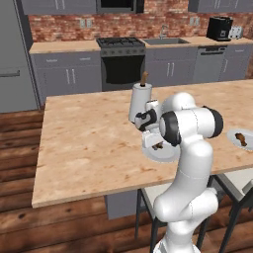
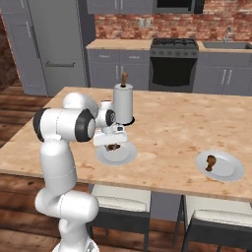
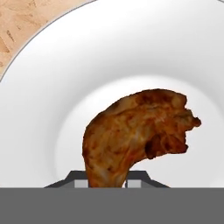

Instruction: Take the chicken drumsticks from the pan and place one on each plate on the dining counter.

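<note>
Between the jaws, the drumstick [image 3: 135,135] looks rough, wrinkled and faintly glossy. Just beyond them the plate [image 3: 131,52] is smooth, glazed white ceramic. Around it, the dining counter [image 1: 89,143] shows pale, matt wood grain.

Two plates [image 2: 101,156] [image 2: 231,170], two drumsticks [image 2: 114,146] [image 2: 210,162], one paper-towel roll [image 2: 123,104].

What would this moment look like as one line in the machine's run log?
stage: placing second drumstick | jaws: shut on it | over: near plate | other drumstick: on far plate | site: dining counter
</note>
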